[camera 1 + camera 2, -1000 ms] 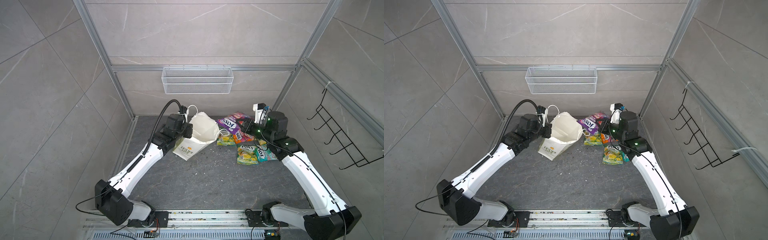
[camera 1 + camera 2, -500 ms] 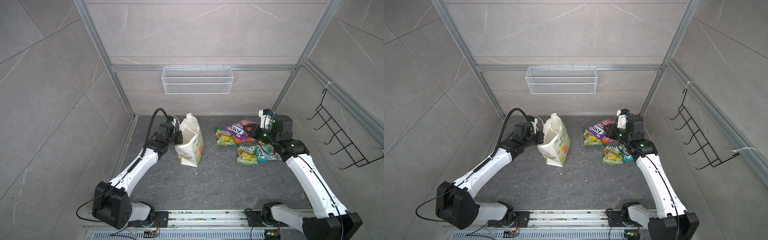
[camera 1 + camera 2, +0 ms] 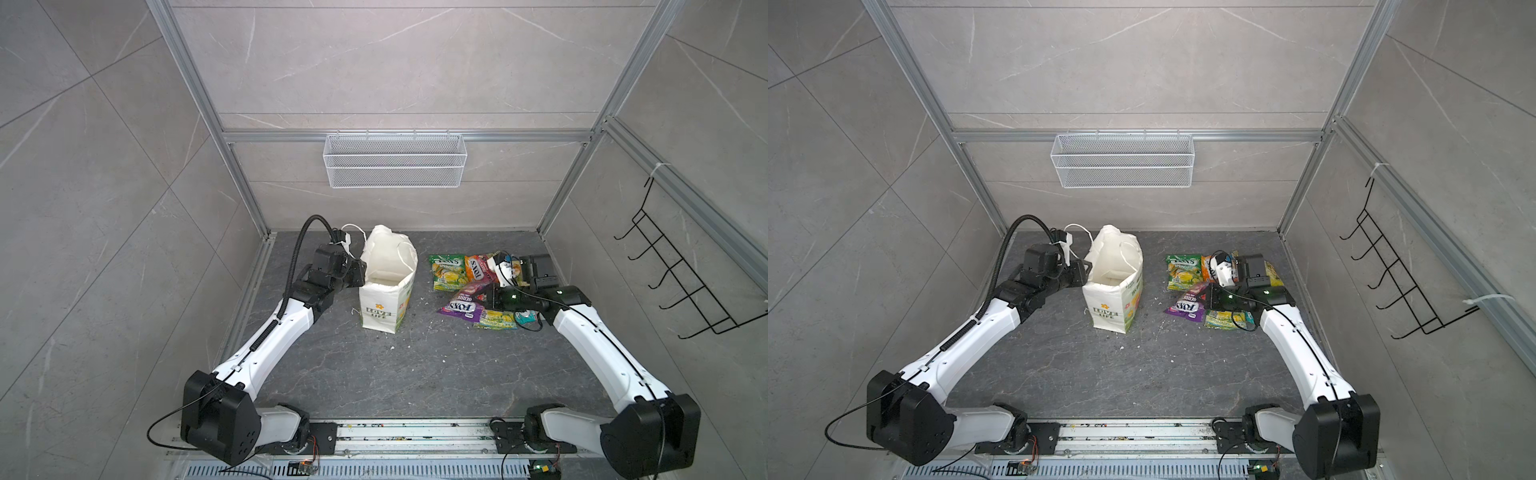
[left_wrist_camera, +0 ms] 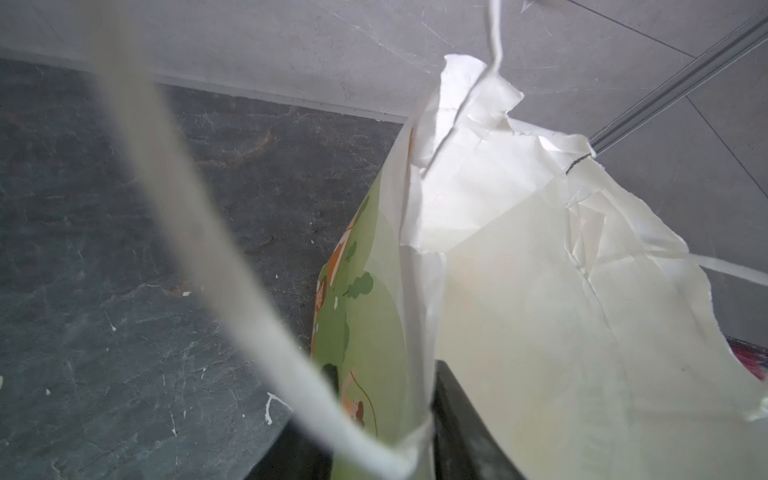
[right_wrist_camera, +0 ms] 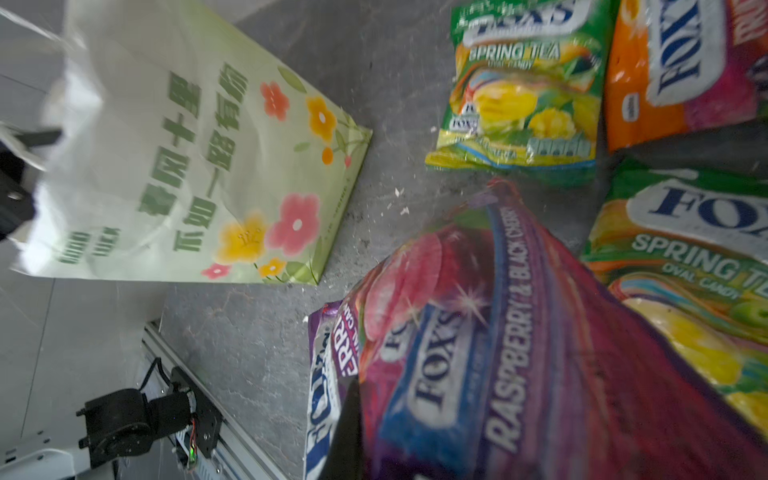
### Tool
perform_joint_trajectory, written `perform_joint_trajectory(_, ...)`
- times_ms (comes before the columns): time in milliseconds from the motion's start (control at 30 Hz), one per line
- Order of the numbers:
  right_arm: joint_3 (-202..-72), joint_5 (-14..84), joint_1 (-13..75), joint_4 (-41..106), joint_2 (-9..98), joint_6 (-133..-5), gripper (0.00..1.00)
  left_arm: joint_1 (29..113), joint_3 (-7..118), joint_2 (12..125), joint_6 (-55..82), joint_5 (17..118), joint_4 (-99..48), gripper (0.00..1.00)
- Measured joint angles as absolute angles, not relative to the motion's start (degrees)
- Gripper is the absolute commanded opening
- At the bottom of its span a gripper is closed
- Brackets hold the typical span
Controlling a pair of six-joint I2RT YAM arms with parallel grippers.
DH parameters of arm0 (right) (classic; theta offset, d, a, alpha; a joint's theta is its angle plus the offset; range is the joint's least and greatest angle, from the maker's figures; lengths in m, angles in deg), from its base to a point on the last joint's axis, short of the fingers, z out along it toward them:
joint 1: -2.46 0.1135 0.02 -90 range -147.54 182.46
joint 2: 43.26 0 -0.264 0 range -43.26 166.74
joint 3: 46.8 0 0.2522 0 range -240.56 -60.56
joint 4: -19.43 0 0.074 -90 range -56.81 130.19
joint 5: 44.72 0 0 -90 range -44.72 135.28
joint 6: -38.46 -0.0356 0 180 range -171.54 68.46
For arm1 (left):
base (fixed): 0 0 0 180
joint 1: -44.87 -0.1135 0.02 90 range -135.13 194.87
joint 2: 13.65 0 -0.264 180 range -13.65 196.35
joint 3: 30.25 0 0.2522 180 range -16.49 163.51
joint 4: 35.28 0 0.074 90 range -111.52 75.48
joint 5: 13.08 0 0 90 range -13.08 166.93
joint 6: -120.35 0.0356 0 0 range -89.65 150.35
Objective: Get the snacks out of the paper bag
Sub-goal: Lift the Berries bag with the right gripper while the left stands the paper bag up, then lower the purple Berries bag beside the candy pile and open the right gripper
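White paper bag (image 3: 380, 309) stands upright, mouth open — glossy snacks (image 3: 446, 272) cluster nearby, overlapping, purple one tilted.

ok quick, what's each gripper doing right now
left gripper: at the paper bag rim, open or gripping cannot be told
right gripper: closed on the raspberry pouch

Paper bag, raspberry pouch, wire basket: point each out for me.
Paper bag (image 3: 380, 311): in a top view, on the LOVE LIFE side.
Raspberry pouch (image 5: 513, 361): right wrist view, on the RASPBERRY lettering.
Wire basket (image 3: 395, 176): in a top view, on its front mesh.
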State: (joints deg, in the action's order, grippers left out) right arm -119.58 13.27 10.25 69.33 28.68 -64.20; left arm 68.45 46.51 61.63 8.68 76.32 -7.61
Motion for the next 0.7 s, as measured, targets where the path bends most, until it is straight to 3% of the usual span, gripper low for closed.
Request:
perform_joint_trajectory(67, -118.82, 13.25, 10.32, 69.48, 30.58, -62.78, 0.0, 68.45, 46.71, 61.18, 8.83, 76.32, -7.3, 0.52)
perform_joint_trajectory(367, -117.18, 14.61, 13.6, 66.93, 38.45, -57.95, 0.0, 68.45, 47.43, 56.08, 10.36, 76.67, -6.49, 0.54)
perform_joint_trajectory(600, -120.63, 15.28, 18.6, 66.45, 46.15, -52.03, 0.0, 67.96, 41.46, 45.0, 13.44, 78.55, -11.43, 0.7)
perform_joint_trajectory(700, -121.37, 15.53, 18.73, 65.86, 47.59, -50.0, 0.03, 66.78, 37.7, 40.74, 14.32, 81.11, -12.42, 0.71)
